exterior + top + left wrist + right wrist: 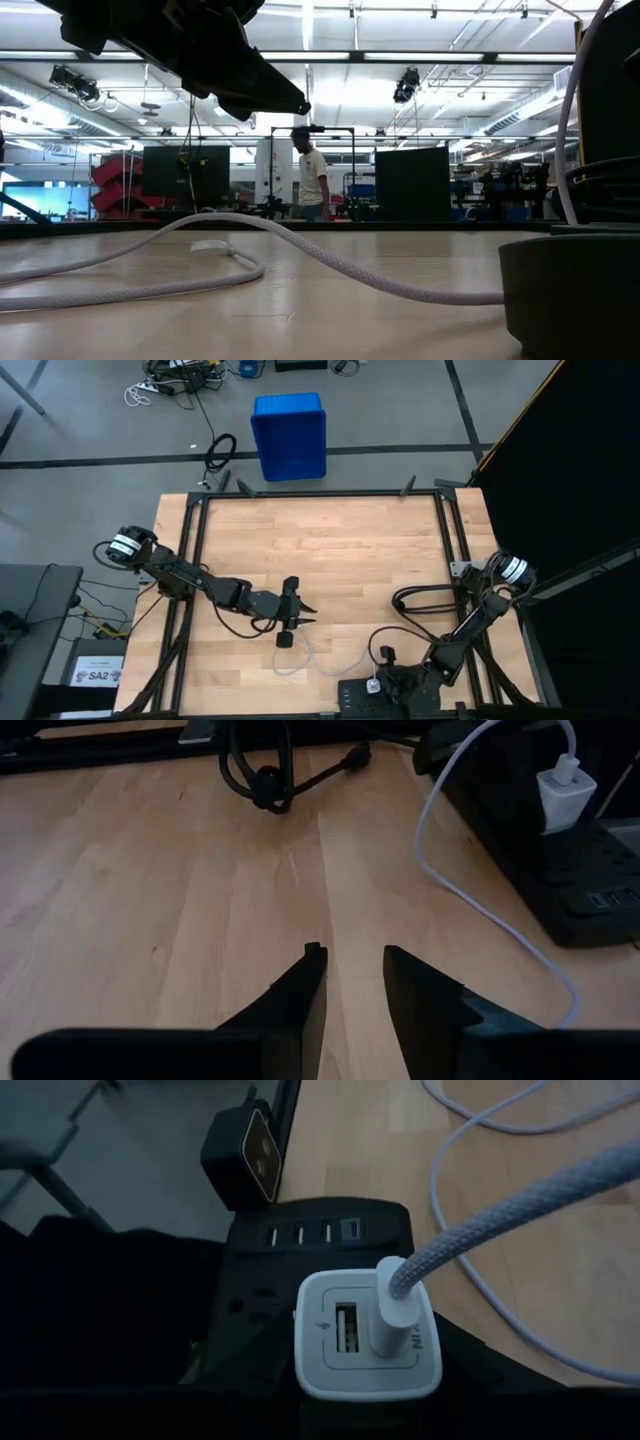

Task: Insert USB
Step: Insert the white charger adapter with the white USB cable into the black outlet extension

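1. Your USB [520, 1175] is already plugged into the white adapter [365, 1335], rest looped on the tabletop [340, 540].
2. Left end effector [350, 965] hovers mid-tabletop, fingers apart, empty.
3. Right end effector sits over the adapter, gripping it.

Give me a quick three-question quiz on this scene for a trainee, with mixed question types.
1. True or false: the thin whitish cable is plugged into the white cube adapter.
2. The left gripper holds: A) a plug, B) a cord, C) nothing.
3. What colour is the plastic bin on the floor beyond the wooden table?
Key: 1 true; 2 C; 3 blue.
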Motion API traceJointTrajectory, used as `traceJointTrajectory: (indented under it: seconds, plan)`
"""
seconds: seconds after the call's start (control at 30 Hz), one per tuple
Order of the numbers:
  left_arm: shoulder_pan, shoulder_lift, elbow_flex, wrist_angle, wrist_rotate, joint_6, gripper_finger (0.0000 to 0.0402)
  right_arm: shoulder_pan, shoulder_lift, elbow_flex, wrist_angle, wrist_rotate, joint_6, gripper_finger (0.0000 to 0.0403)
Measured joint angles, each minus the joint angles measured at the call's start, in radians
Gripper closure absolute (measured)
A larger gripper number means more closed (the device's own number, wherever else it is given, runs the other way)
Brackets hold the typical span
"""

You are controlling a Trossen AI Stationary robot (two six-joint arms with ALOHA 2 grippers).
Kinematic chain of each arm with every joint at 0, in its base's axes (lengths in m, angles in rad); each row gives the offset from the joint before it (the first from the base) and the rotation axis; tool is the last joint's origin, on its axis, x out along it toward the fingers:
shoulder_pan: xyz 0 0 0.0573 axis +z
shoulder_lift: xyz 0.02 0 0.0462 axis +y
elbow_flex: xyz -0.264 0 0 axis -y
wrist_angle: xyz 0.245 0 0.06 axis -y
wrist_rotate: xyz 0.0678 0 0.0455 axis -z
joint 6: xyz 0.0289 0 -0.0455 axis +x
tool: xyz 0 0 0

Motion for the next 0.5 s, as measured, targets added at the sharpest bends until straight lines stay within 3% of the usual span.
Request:
traceJointTrajectory:
  seconds: [0.5]
  plan:
    - [0.0,0.0,0.0,0.0,0.001,0.001,0.0314,-0.029,0.024,0.001,0.014,-0.014,0.033,0.0288]
